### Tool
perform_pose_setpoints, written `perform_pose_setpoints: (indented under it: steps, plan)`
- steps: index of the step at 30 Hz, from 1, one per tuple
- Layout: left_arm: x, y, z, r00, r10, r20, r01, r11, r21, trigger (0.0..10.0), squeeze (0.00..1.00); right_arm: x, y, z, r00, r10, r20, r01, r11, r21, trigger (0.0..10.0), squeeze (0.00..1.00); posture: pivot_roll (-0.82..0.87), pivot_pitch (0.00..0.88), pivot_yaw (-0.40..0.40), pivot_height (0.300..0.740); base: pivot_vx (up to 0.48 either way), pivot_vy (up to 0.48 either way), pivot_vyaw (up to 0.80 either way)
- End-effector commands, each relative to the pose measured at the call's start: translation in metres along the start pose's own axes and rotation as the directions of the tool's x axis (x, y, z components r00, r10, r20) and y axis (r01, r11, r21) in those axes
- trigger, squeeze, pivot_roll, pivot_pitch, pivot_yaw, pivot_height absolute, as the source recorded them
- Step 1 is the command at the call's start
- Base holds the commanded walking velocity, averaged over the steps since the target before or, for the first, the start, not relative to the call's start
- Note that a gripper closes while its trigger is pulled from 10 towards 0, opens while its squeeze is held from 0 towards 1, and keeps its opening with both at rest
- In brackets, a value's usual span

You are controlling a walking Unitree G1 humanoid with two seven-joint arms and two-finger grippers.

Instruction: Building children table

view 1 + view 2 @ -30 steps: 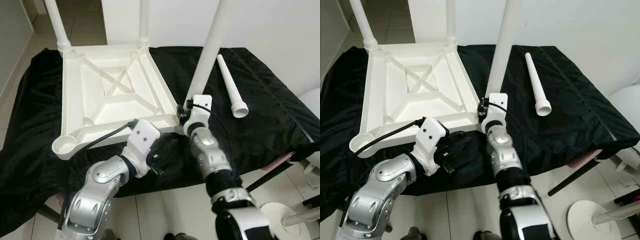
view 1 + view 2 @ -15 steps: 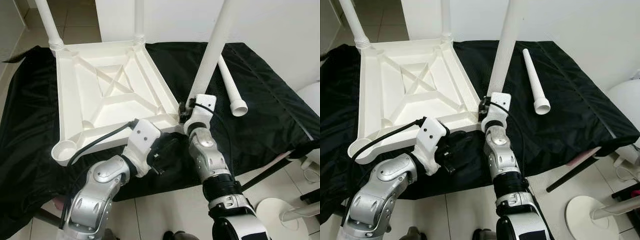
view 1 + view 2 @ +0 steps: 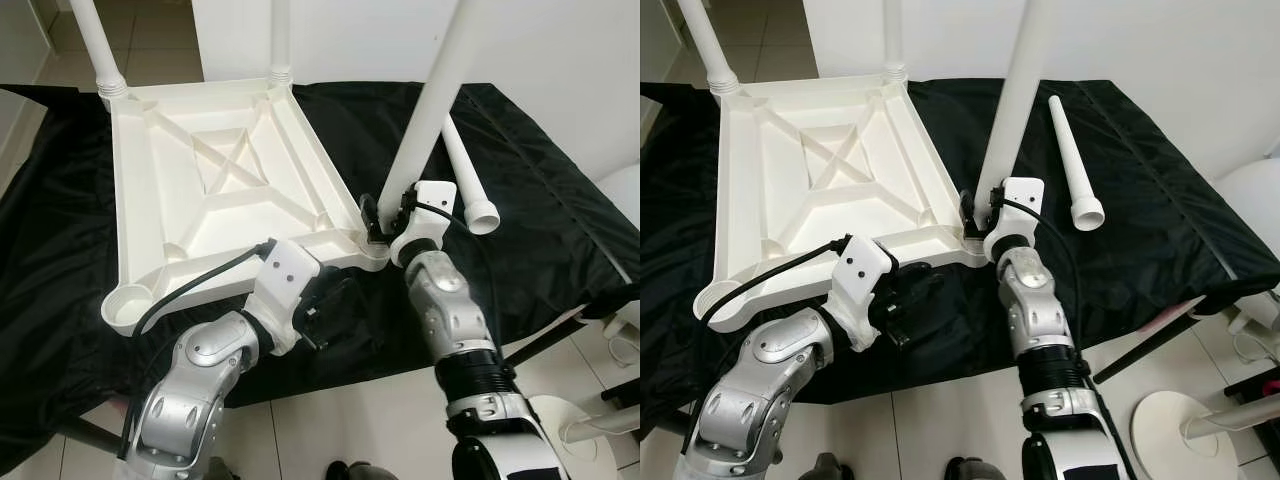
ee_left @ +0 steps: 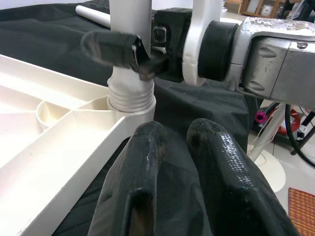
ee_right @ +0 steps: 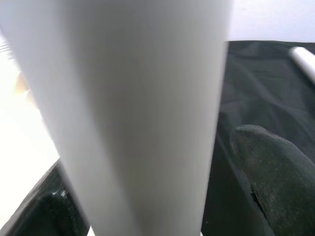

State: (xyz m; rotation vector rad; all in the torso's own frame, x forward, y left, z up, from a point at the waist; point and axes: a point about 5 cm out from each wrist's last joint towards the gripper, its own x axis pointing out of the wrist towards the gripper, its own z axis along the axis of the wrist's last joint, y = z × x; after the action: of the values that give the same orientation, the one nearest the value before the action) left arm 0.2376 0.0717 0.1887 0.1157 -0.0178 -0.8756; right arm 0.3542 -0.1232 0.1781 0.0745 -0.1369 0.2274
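1. White plastic tabletop [image 3: 215, 185] is laid upside down on a black cloth [image 3: 520, 200], with its ribbed underside turned upward.
2. Two white legs are seen standing upright in its far corner sockets, a far-left leg [image 3: 97, 45] and a far-right leg [image 3: 280, 40].
3. A third leg [image 3: 430, 110] is set upright in the near-right corner socket; in the left wrist view its ridged collar [image 4: 130, 96] is seen seated at the corner of the tabletop.
4. The near-left corner socket [image 3: 127, 305] is seen as an open round cup.
5. A loose leg [image 3: 1072, 160] is laid flat on the cloth to the right of the tabletop, well apart from it, with its flared end toward the robot.
6. The right hand [image 3: 385, 215] is open around the base of the third leg, just above the collar; one black finger [image 4: 110, 46] is seen across the leg's front.
7. The left hand [image 3: 330, 305] is held low over the cloth, just in front of the tabletop's near edge and near that same corner; its two black fingers [image 4: 142, 172] are held close together with only a thin gap, and nothing is gripped between them.
8. A pale tiled floor [image 3: 350, 420] is seen below the cloth's near edge.
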Motion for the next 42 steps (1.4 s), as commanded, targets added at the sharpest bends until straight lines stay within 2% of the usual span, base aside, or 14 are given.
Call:
perform_pose_setpoints:
  steps: [1, 2, 6, 8, 9, 11, 18, 22, 23, 28, 29, 38, 39, 42]
  plan:
    - [-0.001, 0.004, -0.002, 0.995, 0.101, -0.010, -0.101, 0.995, -0.001, 10.0, 0.00, -0.004, -0.001, -0.012, 0.994, 0.090, -0.056, -0.090, 0.996, -0.003, 10.0, 0.00, 0.01, 0.113, -0.057, 0.740, 0.000, 0.000, 0.00]
    - [-0.001, 0.004, -0.002, 0.995, 0.101, -0.010, -0.101, 0.995, -0.001, 10.0, 0.00, -0.004, -0.001, -0.012, 0.994, 0.090, -0.056, -0.090, 0.996, -0.003, 10.0, 0.00, 0.01, 0.113, -0.057, 0.740, 0.000, 0.000, 0.00]
    - [0.000, 0.004, -0.001, 0.995, 0.097, -0.009, -0.097, 0.995, 0.000, 10.0, 0.00, -0.004, -0.003, -0.016, 0.970, 0.231, -0.077, -0.234, 0.971, -0.044, 10.0, 0.00, 0.01, 0.110, -0.055, 0.740, 0.000, 0.000, 0.00]
    - [0.000, 0.005, -0.001, 0.995, 0.095, -0.007, -0.095, 0.995, 0.005, 10.0, 0.00, 0.000, -0.003, -0.020, 0.932, 0.340, -0.124, -0.352, 0.932, -0.093, 10.0, 0.00, 0.01, 0.107, -0.050, 0.740, 0.000, 0.000, 0.00]
    - [0.000, 0.005, -0.001, 0.995, 0.095, -0.007, -0.095, 0.995, 0.005, 10.0, 0.00, 0.000, -0.003, -0.020, 0.932, 0.340, -0.124, -0.352, 0.932, -0.093, 10.0, 0.00, 0.01, 0.107, -0.050, 0.740, 0.000, 0.000, 0.00]
    - [0.001, 0.006, 0.000, 0.995, 0.095, -0.006, -0.095, 0.995, 0.009, 10.0, 0.00, 0.005, -0.004, -0.021, 0.906, 0.393, -0.156, -0.413, 0.901, -0.132, 10.0, 0.00, 0.01, 0.103, -0.049, 0.740, 0.000, 0.000, 0.00]
    - [0.001, 0.008, 0.001, 0.995, 0.099, -0.004, -0.099, 0.995, 0.012, 10.0, 0.00, 0.011, -0.008, -0.020, 0.883, 0.433, -0.183, -0.460, 0.876, -0.147, 10.0, 0.00, 0.02, 0.097, -0.054, 0.740, 0.000, 0.000, 0.00]
    - [0.001, 0.008, 0.002, 0.994, 0.107, -0.001, -0.107, 0.994, 0.019, 10.0, 0.00, 0.016, -0.011, -0.020, 0.854, 0.474, -0.214, -0.510, 0.845, -0.164, 9.8, 0.00, 0.03, 0.096, -0.059, 0.740, 0.000, 0.000, 0.00]
    - [0.001, 0.008, 0.002, 0.994, 0.108, -0.001, -0.108, 0.994, 0.019, 10.0, 0.00, 0.016, -0.012, -0.021, 0.850, 0.480, -0.218, -0.517, 0.840, -0.164, 4.9, 0.00, 0.03, 0.096, -0.059, 0.740, 0.000, 0.000, 0.00]
    - [0.001, 0.009, 0.002, 0.994, 0.110, -0.001, -0.110, 0.994, 0.019, 10.0, 0.00, 0.016, -0.012, -0.021, 0.847, 0.485, -0.217, -0.521, 0.838, -0.161, 4.6, 0.00, 0.03, 0.096, -0.059, 0.740, 0.000, 0.000, 0.00]
    - [0.001, 0.009, 0.002, 0.994, 0.111, -0.001, -0.111, 0.994, 0.020, 10.0, 0.00, 0.016, -0.012, -0.022, 0.842, 0.491, -0.222, -0.528, 0.834, -0.158, 0.0, 0.00, 0.03, 0.094, -0.060, 0.740, 0.000, 0.000, 0.00]
    - [0.002, 0.008, 0.002, 0.995, 0.101, 0.001, -0.101, 0.995, 0.023, 10.0, 0.00, 0.011, -0.016, -0.028, 0.841, 0.490, -0.230, -0.527, 0.838, -0.141, 0.0, 0.00, 0.02, 0.083, -0.049, 0.740, 0.000, 0.000, 0.00]
    - [0.003, 0.008, 0.002, 0.996, 0.094, 0.001, -0.094, 0.995, 0.026, 10.0, 0.00, 0.011, -0.018, -0.030, 0.856, 0.466, -0.224, -0.496, 0.862, -0.100, 10.0, 0.00, 0.02, 0.082, -0.047, 0.740, 0.000, 0.000, 0.00]
    - [0.004, 0.008, 0.002, 0.996, 0.090, 0.002, -0.090, 0.996, 0.028, 10.0, 0.00, 0.011, -0.019, -0.031, 0.866, 0.450, -0.220, -0.474, 0.878, -0.070, 10.0, 0.00, 0.02, 0.080, -0.047, 0.740, 0.000, 0.000, 0.00]
